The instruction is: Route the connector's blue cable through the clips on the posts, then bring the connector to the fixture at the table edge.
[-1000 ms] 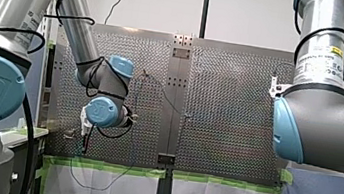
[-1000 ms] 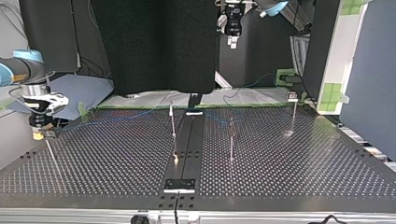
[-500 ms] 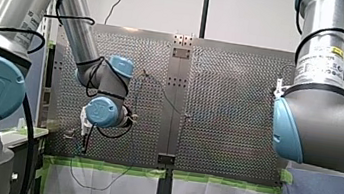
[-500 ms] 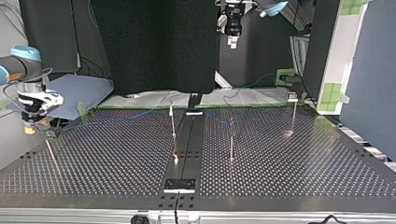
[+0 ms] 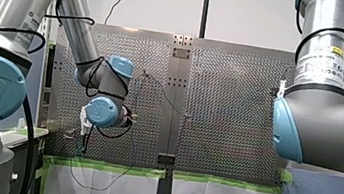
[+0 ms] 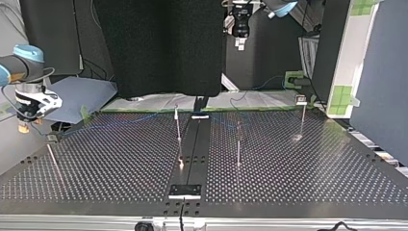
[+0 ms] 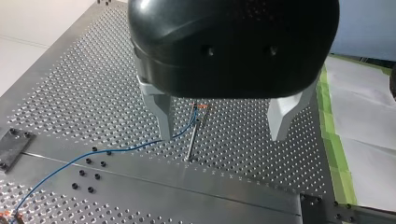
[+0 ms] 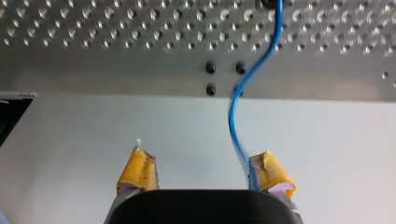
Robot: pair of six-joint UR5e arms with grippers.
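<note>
- Room: in the front view a white wall point(image 5: 251, 14) stands behind the perforated table point(image 6: 298, 173). In the top view a black panel point(image 6: 159, 48) rises beyond the far edge, with white sheets point(image 6: 144, 102) edged in green tape at its foot.
- Surface: bare metal with holes all over and a plain centre strip point(image 6: 192, 144) running near to far. Thin upright posts point(image 6: 238, 144) stand well apart on it.
- Blue cable point(image 7: 116, 150): in the left wrist view it hangs above the table between the clips point(image 7: 201, 108) on top of two posts point(image 7: 192, 137).
- Left gripper point(image 7: 222, 135): held high over one of those posts, metal fingers spread wide, nothing between them.
- Right gripper point(image 8: 201, 153): off the table's edge at the top view's left. Its yellow pads point(image 8: 137, 165) are parted and grip nothing. The cable comes over the edge and runs up just beside one pad.
- Hidden: the cable's end passes behind the right gripper's body, and I cannot tell whether it touches the pad. The connector cannot be made out. My right arm point(image 5: 327, 127) blocks the front view's right side.
</note>
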